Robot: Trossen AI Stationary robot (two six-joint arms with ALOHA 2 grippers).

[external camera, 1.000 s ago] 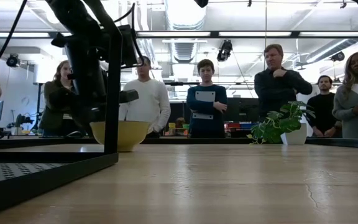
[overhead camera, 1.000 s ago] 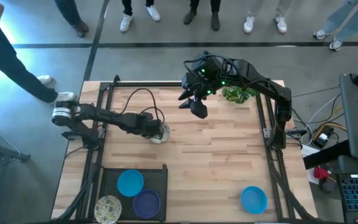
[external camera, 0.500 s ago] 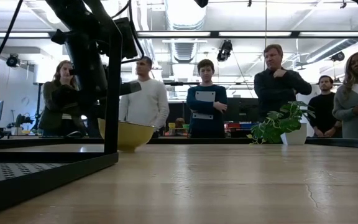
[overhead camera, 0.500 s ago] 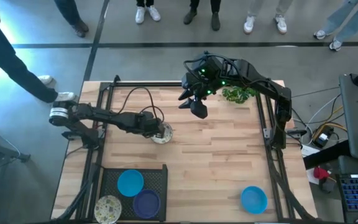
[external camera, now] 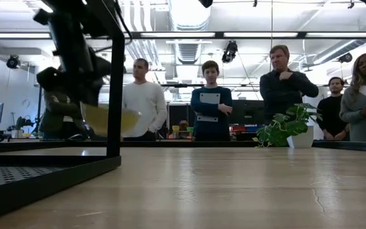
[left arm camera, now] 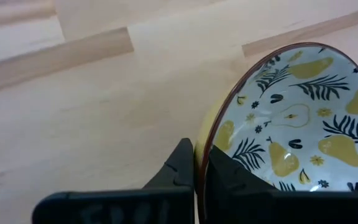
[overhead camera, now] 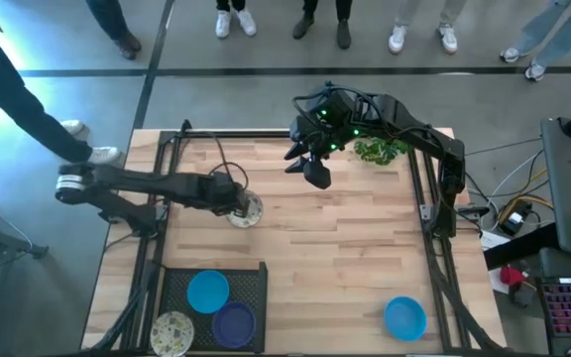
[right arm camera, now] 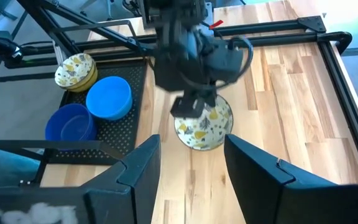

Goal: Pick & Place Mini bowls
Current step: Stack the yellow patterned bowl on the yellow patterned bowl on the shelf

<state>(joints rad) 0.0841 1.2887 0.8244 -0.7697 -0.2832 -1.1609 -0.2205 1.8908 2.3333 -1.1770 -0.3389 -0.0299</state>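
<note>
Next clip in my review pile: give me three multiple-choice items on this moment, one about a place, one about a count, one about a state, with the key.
1. Where is the lone blue bowl that lies off the tray?
A. near the table's right front corner
B. beside the plant
C. under the right gripper

2. How many bowls sit on the black tray?
A. one
B. three
C. five

3. What is the left gripper doing?
A. hanging open over the tray
B. clamped on the rim of the pear-patterned bowl
C. resting on the plant

Key: 1 A, the high view shows it alone on bare wood at that corner. 2 B, a light blue, a dark blue and a patterned one show there. 3 B, the left wrist view shows the fingers either side of the rim, and the low view shows the bowl tilted off the table.
</note>
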